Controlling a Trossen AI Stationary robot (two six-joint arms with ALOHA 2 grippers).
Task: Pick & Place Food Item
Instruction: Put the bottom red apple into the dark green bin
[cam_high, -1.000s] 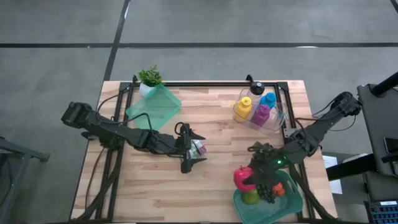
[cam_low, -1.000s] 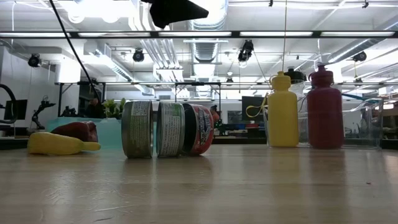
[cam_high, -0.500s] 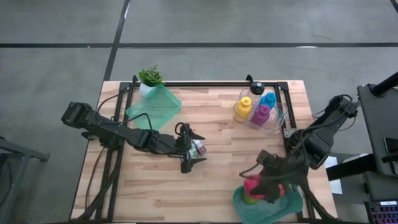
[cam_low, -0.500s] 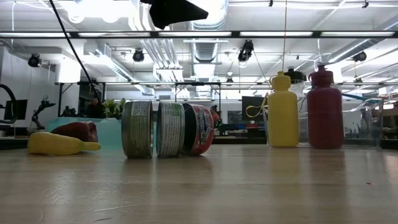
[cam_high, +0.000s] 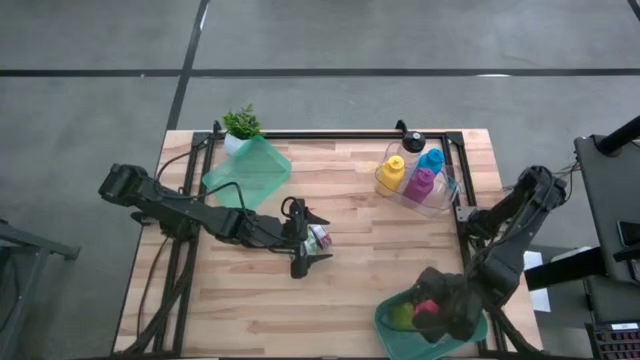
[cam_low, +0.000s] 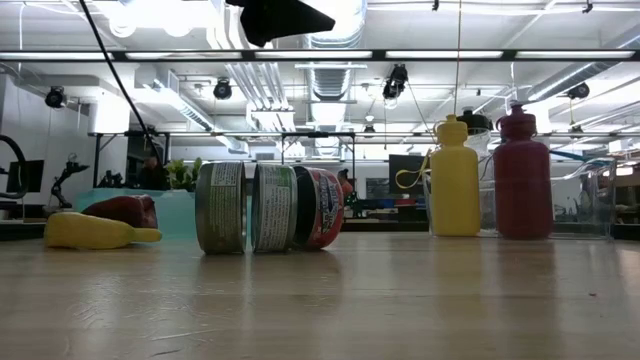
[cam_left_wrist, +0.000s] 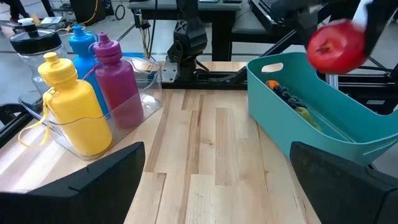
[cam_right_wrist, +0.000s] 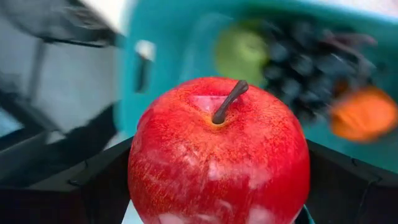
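Both right fingers (cam_right_wrist: 56, 180) grip the apple (cam_right_wrist: 219, 155), seemingly above the bin (cam_high: 392, 328).

The right arm folds back toward the worktop's near right corner, so the right gripper (cam_high: 432, 308) now sits above the middle of the teal bin (cam_high: 388, 325), having come in from the bin's far left edge a second ago. The red apple (cam_high: 428, 307) travels with it, clamped between the jaws, and shifts right and nearer, from beyond the bin's rim to over the green fruit (cam_high: 402, 315) and dark grapes (cam_right_wrist: 314, 62) inside.
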